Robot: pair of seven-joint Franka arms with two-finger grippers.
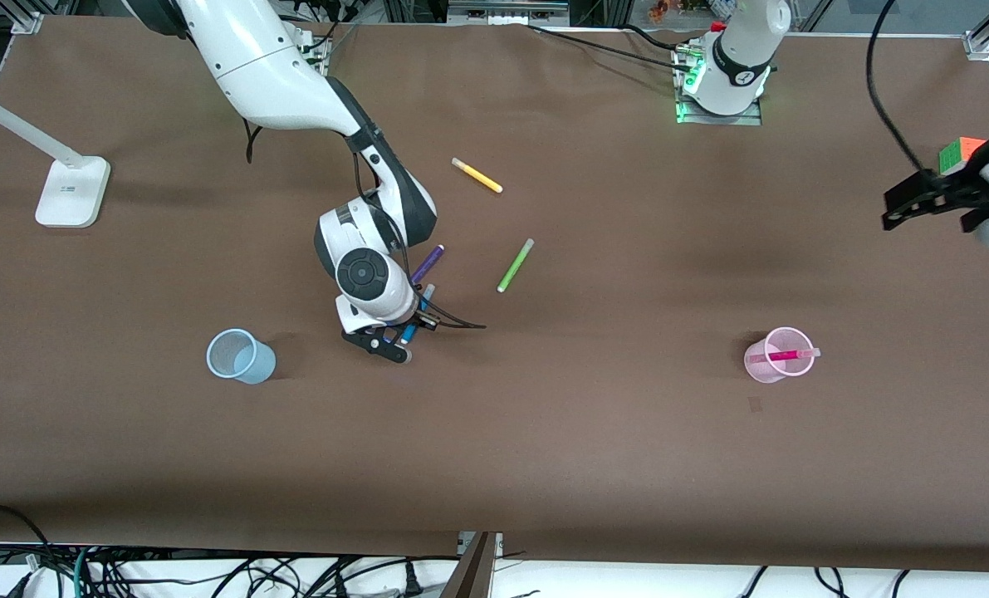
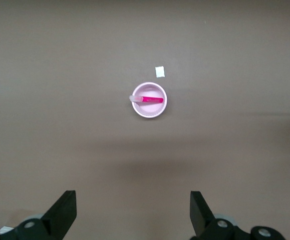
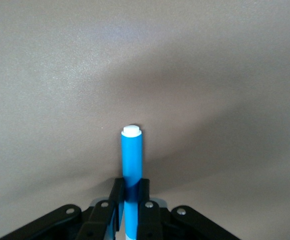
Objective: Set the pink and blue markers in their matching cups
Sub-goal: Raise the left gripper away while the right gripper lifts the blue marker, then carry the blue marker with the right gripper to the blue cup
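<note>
My right gripper (image 1: 394,339) is down at the table near its middle, shut on the blue marker (image 3: 132,160); both fingers press the barrel and its white end points away from the wrist. In the front view the blue marker (image 1: 418,311) shows partly under the hand. The pale blue cup (image 1: 241,356) stands upright toward the right arm's end of the table, beside the right gripper. The pink cup (image 1: 779,355) stands toward the left arm's end with the pink marker (image 1: 785,355) lying in it. My left gripper (image 2: 133,210) is moving, open, high over the table, looking down on the pink cup (image 2: 149,107) and the pink marker (image 2: 151,100).
A purple pen (image 1: 428,264) lies just beside the right hand, farther from the front camera. A lime-green pen (image 1: 516,265) and a yellow pen (image 1: 477,175) lie farther back. A white lamp base (image 1: 72,191) and a colour cube (image 1: 960,153) sit at the table's ends.
</note>
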